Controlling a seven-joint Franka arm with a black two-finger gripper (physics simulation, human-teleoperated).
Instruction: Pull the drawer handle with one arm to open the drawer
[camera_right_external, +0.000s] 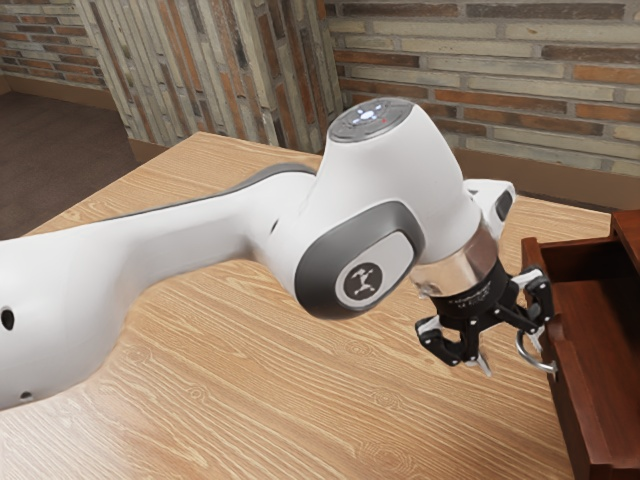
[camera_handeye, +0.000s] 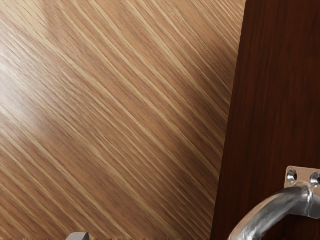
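No legible text, white emblem (camera_right_external: 361, 283) on arm's joint cap (camera_right_external: 343, 294)

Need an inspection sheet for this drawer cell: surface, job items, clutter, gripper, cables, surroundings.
Surface: light wood-grain table.
Job's things: dark wooden drawer at the exterior view's right, seemingly pulled partly out, with its inside showing from above; metal loop handle screwed to its front.
Clutter: nothing seen.
Grippers: gripper open, close beside the handle, not clamped on it.
Cables: nothing seen.
Surroundings: brick walls behind the table, dark floor.
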